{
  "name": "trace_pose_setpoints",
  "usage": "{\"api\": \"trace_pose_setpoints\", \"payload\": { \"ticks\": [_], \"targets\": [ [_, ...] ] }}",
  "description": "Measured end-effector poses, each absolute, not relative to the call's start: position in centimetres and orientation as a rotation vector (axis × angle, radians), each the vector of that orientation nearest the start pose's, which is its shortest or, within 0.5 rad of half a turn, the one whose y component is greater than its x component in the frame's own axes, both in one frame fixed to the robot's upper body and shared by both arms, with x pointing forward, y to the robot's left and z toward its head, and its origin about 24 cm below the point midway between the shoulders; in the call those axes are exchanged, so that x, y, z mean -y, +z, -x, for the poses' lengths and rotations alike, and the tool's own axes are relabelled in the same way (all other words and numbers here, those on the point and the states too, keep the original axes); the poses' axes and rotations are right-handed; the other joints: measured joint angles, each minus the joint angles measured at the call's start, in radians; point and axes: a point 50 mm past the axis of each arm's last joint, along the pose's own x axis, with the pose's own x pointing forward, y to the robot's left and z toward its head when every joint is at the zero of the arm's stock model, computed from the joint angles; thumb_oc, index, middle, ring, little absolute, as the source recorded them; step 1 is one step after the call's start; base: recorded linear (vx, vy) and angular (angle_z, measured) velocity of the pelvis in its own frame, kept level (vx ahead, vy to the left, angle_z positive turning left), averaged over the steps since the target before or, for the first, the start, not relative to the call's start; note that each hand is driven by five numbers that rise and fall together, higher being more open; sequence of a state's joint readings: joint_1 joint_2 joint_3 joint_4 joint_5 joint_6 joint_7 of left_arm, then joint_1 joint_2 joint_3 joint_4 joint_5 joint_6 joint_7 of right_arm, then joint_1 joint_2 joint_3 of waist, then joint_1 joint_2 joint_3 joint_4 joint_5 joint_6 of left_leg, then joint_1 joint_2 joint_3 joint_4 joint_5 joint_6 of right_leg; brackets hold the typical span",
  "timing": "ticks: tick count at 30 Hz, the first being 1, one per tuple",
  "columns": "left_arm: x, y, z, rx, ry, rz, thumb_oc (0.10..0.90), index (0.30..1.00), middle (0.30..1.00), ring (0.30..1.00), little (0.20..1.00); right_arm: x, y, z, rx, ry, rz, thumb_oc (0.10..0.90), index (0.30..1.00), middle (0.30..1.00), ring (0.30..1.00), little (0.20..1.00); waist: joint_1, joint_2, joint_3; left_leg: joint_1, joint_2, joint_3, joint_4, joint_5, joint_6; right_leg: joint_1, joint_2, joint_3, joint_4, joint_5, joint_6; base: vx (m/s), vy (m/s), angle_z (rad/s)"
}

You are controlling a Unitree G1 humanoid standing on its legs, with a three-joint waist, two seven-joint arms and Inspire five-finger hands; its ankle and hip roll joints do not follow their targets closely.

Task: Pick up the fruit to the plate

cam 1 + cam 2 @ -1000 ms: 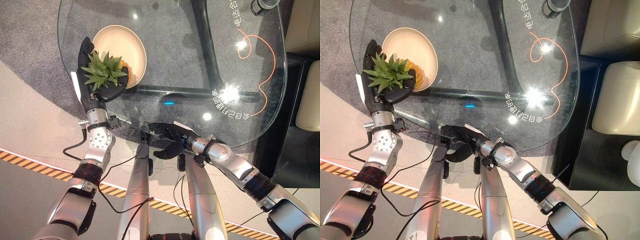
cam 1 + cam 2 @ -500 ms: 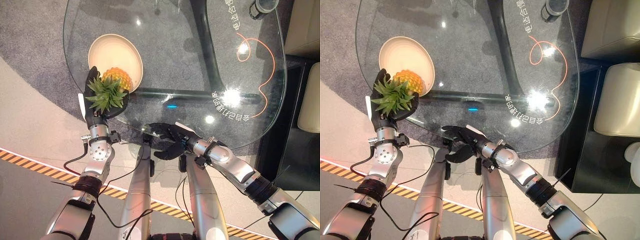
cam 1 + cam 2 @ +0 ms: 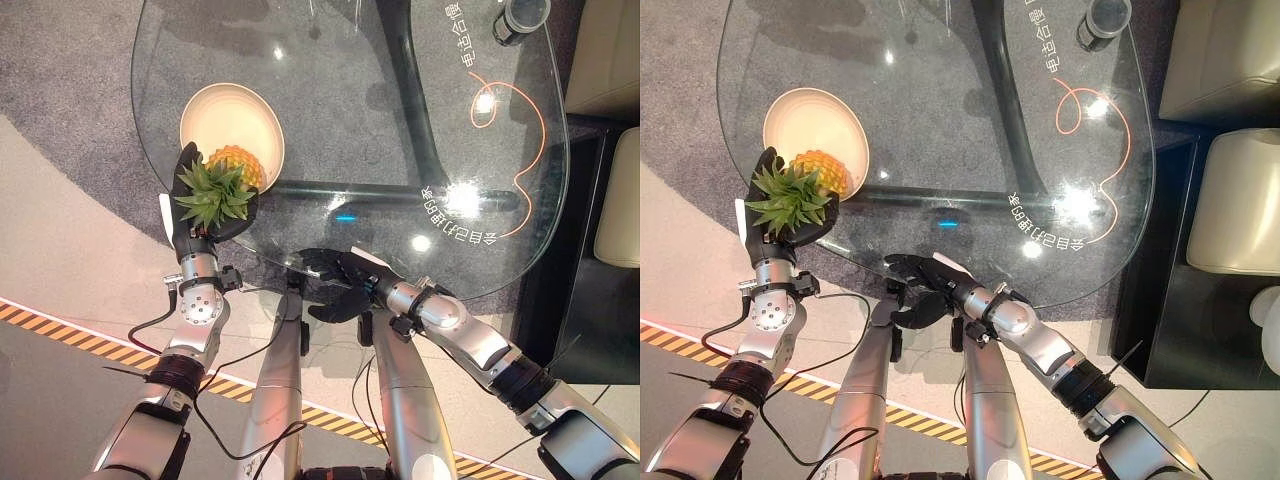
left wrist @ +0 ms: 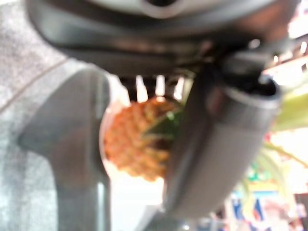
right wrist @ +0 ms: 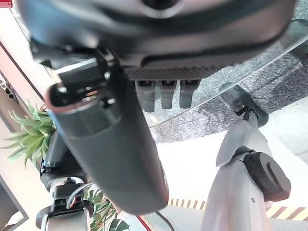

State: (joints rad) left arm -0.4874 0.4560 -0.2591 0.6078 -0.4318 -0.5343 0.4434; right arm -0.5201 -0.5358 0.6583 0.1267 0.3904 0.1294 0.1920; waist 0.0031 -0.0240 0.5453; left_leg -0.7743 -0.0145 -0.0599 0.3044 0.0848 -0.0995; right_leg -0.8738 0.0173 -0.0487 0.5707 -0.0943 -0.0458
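At 9 o'clock on the glass table (image 3: 400,120), left hand (image 3: 190,215) holds the pineapple (image 3: 232,168), fingers curled under the leafy crown, fruit body lying over the near side of the plate (image 3: 225,115) bowl. Pineapple is partly on the plate, not yet let go. Left wrist view confirms it: orange fruit sits between thumb and fingers.

Right hand (image 3: 335,285) hangs idle at 6 o'clock, just below the near table edge, fingers loosely spread, holding nothing.

Step in hand, as I judge it: setting the fruit down. To do it well, keep the fruit over the plate so its whole body rests inside the plate bowl, not on the rim. Lower until it sits, then loosen the fingers slowly. Crown is heavy on the near side, so it could tip back over the rim if released now. Pull the hand away toward 6 o'clock without snagging the leaves.

Counts: 1 pineapple, 1 plate, 1 table, 1 dark cup (image 3: 520,12) at 1 o'clock on the far table edge, well apart from the plate.
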Motion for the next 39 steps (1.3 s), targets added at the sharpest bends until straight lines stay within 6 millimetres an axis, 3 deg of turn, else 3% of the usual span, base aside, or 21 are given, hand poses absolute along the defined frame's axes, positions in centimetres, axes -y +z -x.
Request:
{"api": "trace_pose_setpoints", "payload": {
  "ticks": [9, 16, 21, 26, 39],
  "targets": [
    [-23.0, 7.2, -31.5, 0.271, 0.36, -0.021, 0.8, 0.9, 0.9, 0.9, 0.9, 9.3, 7.8, -30.0, -0.076, 0.77, 0.373, 0.8, 0.9, 0.9, 0.9, 0.9, 0.003, 0.001, 0.0, 0.068, -0.001, -0.003, -0.014, -0.001, -0.001, 0.064, -0.001, -0.002, -0.003, -0.012, 0.001, 0.0, 0.001, 0.0],
    [-24.0, 5.8, -30.6, 0.203, 0.375, -0.037, 0.8, 0.9, 0.9, 0.9, 0.9, 9.8, 7.3, -29.7, -0.095, 0.76, 0.372, 0.8, 0.9, 0.9, 0.9, 0.9, 0.004, 0.002, 0.001, 0.189, -0.002, -0.005, -0.045, -0.005, 0.005, 0.182, -0.004, -0.002, -0.019, -0.024, 0.001, 0.06, 0.017, 0.03],
    [-26.3, 7.7, -31.0, 0.243, 0.377, -0.112, 0.8, 0.9, 0.9, 0.9, 0.9, 10.4, 7.5, -29.9, -0.092, 0.748, 0.37, 0.8, 0.9, 0.9, 0.9, 0.9, -0.006, 0.012, 0.0, 0.269, -0.003, -0.004, -0.062, -0.012, 0.007, 0.26, -0.005, 0.0, -0.033, -0.031, -0.005, 0.09, 0.023, 0.01],
    [-27.2, 10.0, -31.9, 0.297, 0.379, -0.13, 0.8, 0.9, 0.9, 0.9, 0.9, 11.1, 6.3, -29.2, -0.139, 0.742, 0.345, 0.8, 0.9, 0.9, 0.9, 0.9, -0.011, 0.018, 0.0, 0.331, -0.003, -0.002, -0.061, -0.021, 0.013, 0.322, -0.006, 0.003, -0.035, -0.04, -0.001, 0.08, 0.015, -0.01],
    [-26.5, 7.7, -31.2, 0.22, 0.347, -0.138, 0.8, 0.9, 0.9, 0.9, 0.9, 11.9, 4.6, -28.1, -0.204, 0.74, 0.322, 0.8, 0.9, 0.9, 0.9, 0.9, -0.062, 0.029, 0.002, 0.35, 0.001, 0.029, -0.057, -0.033, 0.014, 0.33, 0.004, 0.034, -0.032, -0.049, -0.001, 0.04, 0.02, -0.07]
  ]
}}
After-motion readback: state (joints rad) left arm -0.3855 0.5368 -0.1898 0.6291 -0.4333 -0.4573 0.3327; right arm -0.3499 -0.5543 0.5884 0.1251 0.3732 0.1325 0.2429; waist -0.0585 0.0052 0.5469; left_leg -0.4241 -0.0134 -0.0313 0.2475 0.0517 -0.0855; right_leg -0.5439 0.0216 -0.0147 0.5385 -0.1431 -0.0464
